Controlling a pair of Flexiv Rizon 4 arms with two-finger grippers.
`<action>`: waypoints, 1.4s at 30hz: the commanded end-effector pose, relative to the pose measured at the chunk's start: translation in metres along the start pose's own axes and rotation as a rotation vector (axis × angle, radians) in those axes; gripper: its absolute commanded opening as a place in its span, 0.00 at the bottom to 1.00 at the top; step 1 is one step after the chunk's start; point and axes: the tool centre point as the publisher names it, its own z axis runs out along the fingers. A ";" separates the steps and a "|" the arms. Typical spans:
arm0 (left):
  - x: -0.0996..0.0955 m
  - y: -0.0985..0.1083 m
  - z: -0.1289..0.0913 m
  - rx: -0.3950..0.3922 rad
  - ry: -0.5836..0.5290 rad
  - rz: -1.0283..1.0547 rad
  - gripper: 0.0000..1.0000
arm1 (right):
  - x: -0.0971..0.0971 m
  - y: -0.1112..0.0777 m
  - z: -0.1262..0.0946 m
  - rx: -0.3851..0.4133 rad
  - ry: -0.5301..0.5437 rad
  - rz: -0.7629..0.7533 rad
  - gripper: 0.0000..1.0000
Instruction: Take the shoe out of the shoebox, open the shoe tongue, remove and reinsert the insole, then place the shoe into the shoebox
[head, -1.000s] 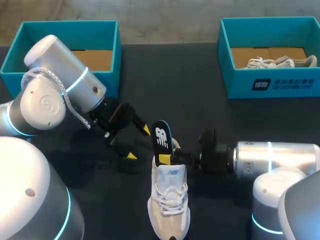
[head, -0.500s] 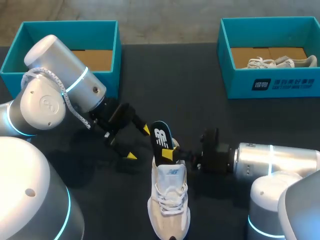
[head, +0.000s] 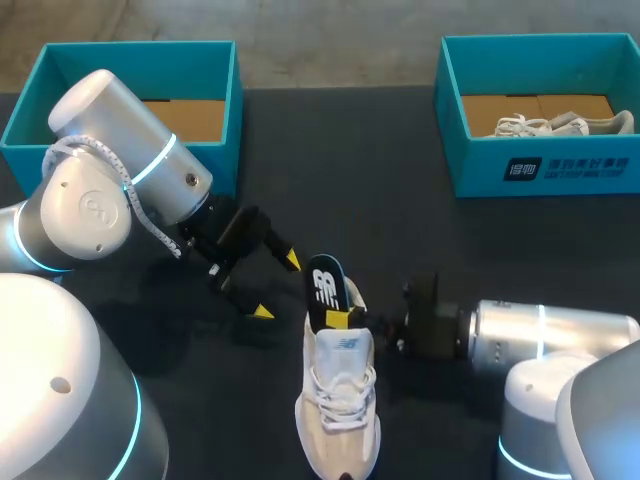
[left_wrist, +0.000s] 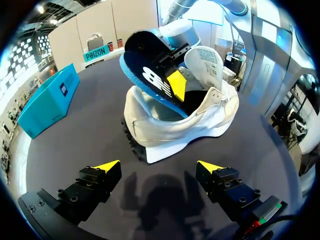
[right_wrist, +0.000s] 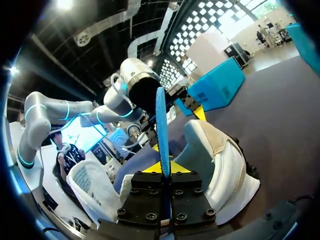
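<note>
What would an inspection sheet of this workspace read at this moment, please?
Surface: dark table.
Job's things: white shoe stands on the table; insole sticks up out of its opening; left shoebox holds no shoe.
Clutter: right shoebox with a second shoe lying in it.
Grippers: right gripper shut on the insole; left gripper open, on the table side of the shoe's heel, touching nothing.
Cables: white cable runs along the left arm.
Surroundings: a busy hall with people and equipment.
</note>
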 end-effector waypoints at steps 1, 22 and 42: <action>0.000 0.000 0.001 -0.004 0.000 0.000 1.00 | 0.005 -0.006 -0.004 0.010 -0.014 0.011 0.00; 0.000 0.000 0.001 -0.004 0.000 0.000 1.00 | 0.008 0.025 0.002 0.101 -0.043 -0.054 0.27; 0.000 0.000 0.001 -0.004 0.000 0.000 1.00 | 0.003 0.029 -0.005 0.204 -0.055 -0.004 0.00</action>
